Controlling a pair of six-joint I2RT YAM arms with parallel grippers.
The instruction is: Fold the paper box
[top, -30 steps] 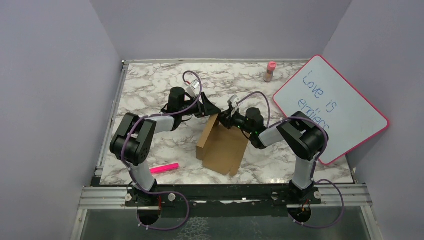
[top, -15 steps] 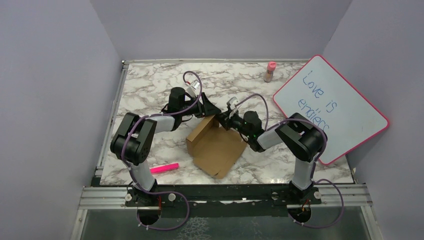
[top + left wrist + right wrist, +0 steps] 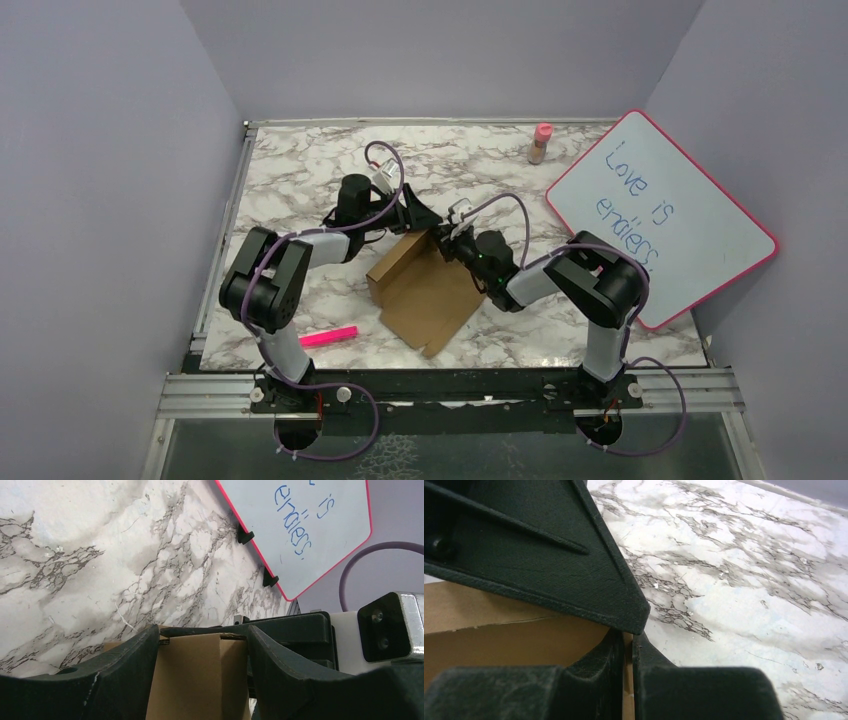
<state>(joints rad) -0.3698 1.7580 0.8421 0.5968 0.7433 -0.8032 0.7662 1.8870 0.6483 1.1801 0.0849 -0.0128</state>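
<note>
Marble-patterned table is seen from above, enclosed by pale purple walls. At its right side a pink-framed whiteboard is propped at a tilt, and blue handwriting is seen on it. Both arms are stretched inward and met over the middle of the table. The paper box is found there between them, near the table's centre: plain brown cardboard, one broad panel laid flat on the marble, one side wall raised along its left edge, the top left open. The left gripper is placed at the box's far corner. In the left wrist view its fingers are held apart with a folded cardboard corner set between them; whether the pads press on it cannot be told. The right gripper is brought to the same far corner, just beside the left one. In the right wrist view its fingers are closed almost together, and a thin cardboard edge is pinched between them. A pink highlighter is laid on the near left of the table, well apart from the box. A small pink bottle is stood upright at the far edge, near the whiteboard's upper corner.
</note>
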